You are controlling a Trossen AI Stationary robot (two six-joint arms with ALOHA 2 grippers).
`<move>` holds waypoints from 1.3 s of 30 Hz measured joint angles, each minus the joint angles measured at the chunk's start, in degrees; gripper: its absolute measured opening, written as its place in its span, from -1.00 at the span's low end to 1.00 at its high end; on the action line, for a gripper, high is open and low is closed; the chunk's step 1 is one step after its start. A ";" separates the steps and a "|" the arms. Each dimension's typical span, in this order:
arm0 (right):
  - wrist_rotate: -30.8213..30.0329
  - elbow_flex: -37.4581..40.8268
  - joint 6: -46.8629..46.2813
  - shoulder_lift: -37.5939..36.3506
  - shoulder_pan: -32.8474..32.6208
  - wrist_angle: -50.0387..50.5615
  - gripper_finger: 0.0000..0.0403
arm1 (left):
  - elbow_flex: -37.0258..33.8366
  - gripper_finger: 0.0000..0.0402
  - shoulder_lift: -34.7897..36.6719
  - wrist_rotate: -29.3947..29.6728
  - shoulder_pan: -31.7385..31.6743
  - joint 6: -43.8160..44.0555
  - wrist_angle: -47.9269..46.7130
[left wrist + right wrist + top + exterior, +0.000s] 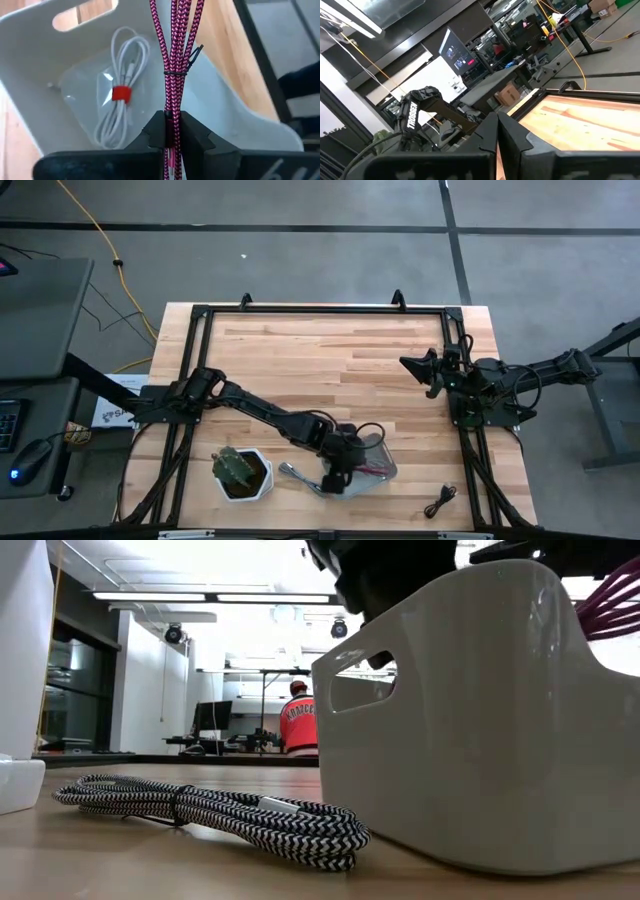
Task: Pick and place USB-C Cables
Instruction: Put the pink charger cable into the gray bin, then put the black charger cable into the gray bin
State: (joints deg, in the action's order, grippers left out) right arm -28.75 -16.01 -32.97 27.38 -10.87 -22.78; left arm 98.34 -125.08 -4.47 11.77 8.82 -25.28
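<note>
My left gripper (172, 131) hovers over the white basket (382, 470) near the table's near edge and is shut on the maroon cable (174, 55). The whitish cable with a red tie (121, 94) lies on the basket's floor. The silver-grey braided cable (215, 810) lies flat on the table left of the basket (470, 740). The black cable (440, 500) lies near the near right corner. My right gripper (497, 132) waits shut, raised by the table's right edge (425, 370). My left gripper pinches the maroon cable's bundled strands (173, 117) between its two fingers, just short of the black tie (175, 73). The fingers lie along the bundle. The cable is lifted clear and reaches out past the fingertips over the basket's inside; its loops show above the rim (610, 600).
A white hexagonal pot with a green plant (242, 472) stands left of the silver-grey cable (295, 473). The wooden tabletop (320, 360) lies bare toward the far side. A black frame (320, 308) runs around the table. A person in a red shirt (297, 720) is far behind.
</note>
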 joint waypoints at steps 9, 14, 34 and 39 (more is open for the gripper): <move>0.01 0.00 0.00 0.00 0.00 0.41 -1.00 | 0.07 -0.94 -0.04 0.20 -0.64 -3.50 -4.79; 0.01 0.00 0.00 0.00 0.00 0.99 -1.00 | 0.07 -0.89 -0.04 0.91 -0.92 -3.52 -4.32; 0.01 0.00 -0.02 0.00 0.01 1.11 -1.00 | 0.07 -0.58 -0.07 2.77 -0.92 -0.51 -4.32; 0.01 0.00 -0.02 0.00 0.02 1.11 -1.00 | 0.07 -0.45 -0.07 2.77 -0.92 0.05 -4.30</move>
State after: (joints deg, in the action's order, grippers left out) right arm -28.73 -16.01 -32.99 27.38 -10.85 -21.67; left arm 98.41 -125.14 -1.69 10.85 8.86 -29.58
